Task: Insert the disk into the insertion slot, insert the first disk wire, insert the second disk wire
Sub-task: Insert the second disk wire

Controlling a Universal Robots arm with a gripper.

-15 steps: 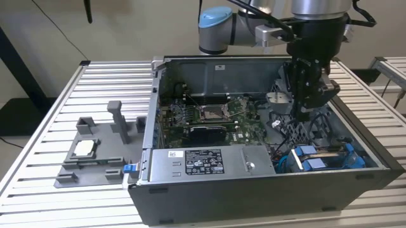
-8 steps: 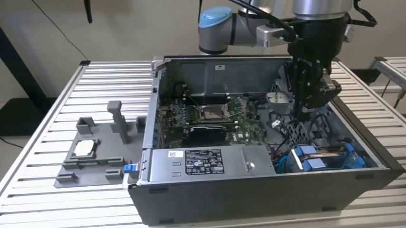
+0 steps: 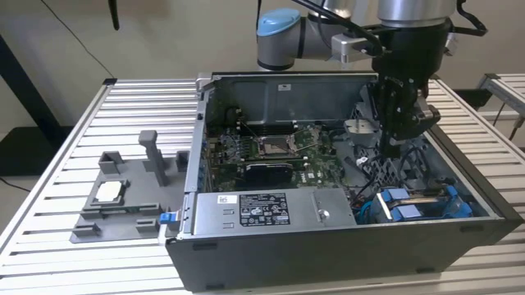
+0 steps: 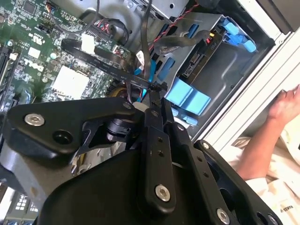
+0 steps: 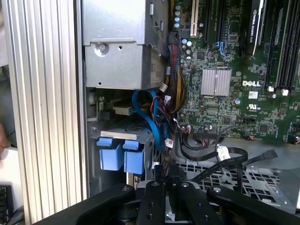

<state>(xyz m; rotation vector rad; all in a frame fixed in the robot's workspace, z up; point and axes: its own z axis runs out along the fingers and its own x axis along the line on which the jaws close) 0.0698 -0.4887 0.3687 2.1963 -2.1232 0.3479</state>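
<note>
Second wrist view shows jaws closed, pinching a flat black cable.

Even, soft indoor light, pale glare on the slatted table, dim case interior, near gripper sharp.

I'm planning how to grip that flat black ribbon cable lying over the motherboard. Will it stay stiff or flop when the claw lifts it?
Probably floppy: the flat black cable curves and sags across the motherboard in the second wrist view. It looks thin, so likely light. Its connector end hangs free in the first wrist view and may swing.
</note>
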